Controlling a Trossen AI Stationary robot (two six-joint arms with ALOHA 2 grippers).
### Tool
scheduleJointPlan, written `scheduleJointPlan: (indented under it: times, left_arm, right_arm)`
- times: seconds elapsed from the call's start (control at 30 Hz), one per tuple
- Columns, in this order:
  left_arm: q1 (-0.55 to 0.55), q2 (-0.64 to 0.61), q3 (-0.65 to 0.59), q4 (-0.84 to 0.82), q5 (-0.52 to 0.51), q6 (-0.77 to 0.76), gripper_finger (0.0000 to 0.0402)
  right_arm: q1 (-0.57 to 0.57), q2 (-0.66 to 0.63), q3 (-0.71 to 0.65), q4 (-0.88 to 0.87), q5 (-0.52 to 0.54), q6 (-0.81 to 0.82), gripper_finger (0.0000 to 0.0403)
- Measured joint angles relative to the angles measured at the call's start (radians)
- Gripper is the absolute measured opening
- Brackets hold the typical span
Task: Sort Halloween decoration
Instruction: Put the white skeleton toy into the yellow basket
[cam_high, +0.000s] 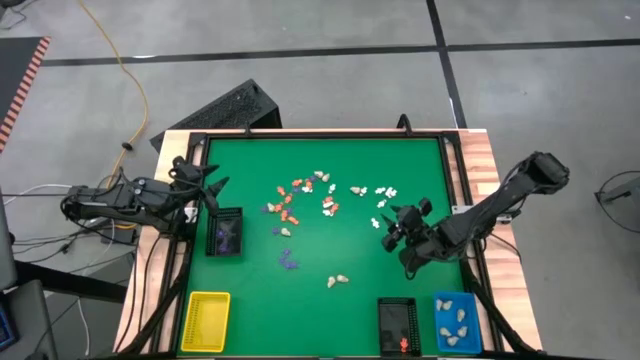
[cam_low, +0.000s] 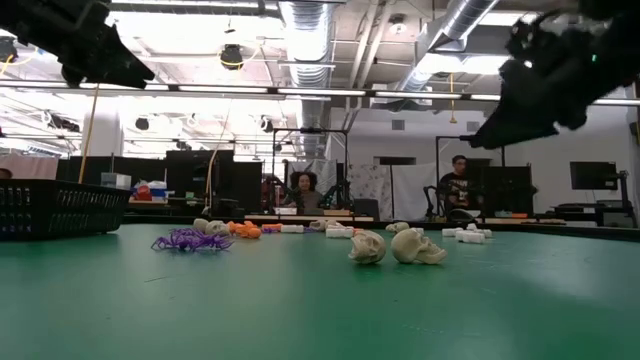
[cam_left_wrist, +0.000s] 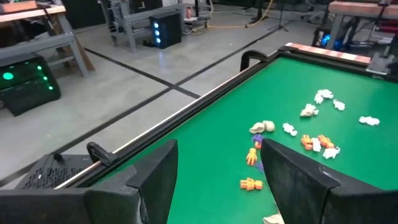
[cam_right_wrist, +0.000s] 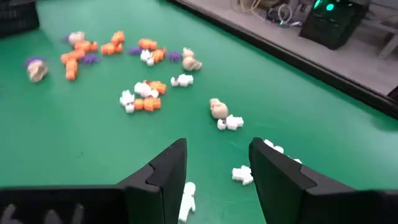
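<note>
Just under the right gripper, which hangs over the green table with its two fingers spread apart and nothing in them, lie a few little white figurines. Farther out in front of it sit orange ones, more white ones and a cream skull. The left gripper hangs by the table's edge, fingers wide apart and empty too. Right below it is a black tray with purple pieces inside.
</note>
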Motion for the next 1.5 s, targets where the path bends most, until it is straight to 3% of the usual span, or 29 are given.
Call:
scheduleJointPlan:
  times: [0.3, 0.53, 0.97, 1.2, 1.33, 1.5]
  left_arm:
    - [0.0, 0.0, 0.0, 0.0, 0.048, 0.0, 0.0221]
    - [0.0, 0.0, 0.0, 0.0, 0.048, 0.0, 0.0221]
    - [0.0, 0.0, 0.0, 0.0, 0.048, -0.002, 0.0221]
    - [0.0, 0.0, 0.0, 0.0, 0.048, -0.004, 0.0221]
    - [0.0, 0.0, 0.0, 0.0, 0.047, -0.004, 0.0221]
    - [0.0, 0.0, 0.0, -0.001, 0.047, -0.004, 0.0221]
  right_arm:
    - [-0.085, 0.0, -0.18, 0.398, 0.0, -0.16, 0.0191]
    - [-0.133, 0.022, -0.201, 0.444, -0.098, -0.206, 0.0191]
    - [-0.133, 0.372, -0.201, 0.739, -0.112, -0.201, 0.0191]
    - [-0.132, 0.502, -0.194, 0.8, -0.133, -0.083, 0.0188]
    - [-0.133, 0.532, -0.184, 0.793, -0.15, -0.054, 0.0159]
    - [-0.133, 0.536, -0.172, 0.786, -0.167, -0.064, 0.0087]
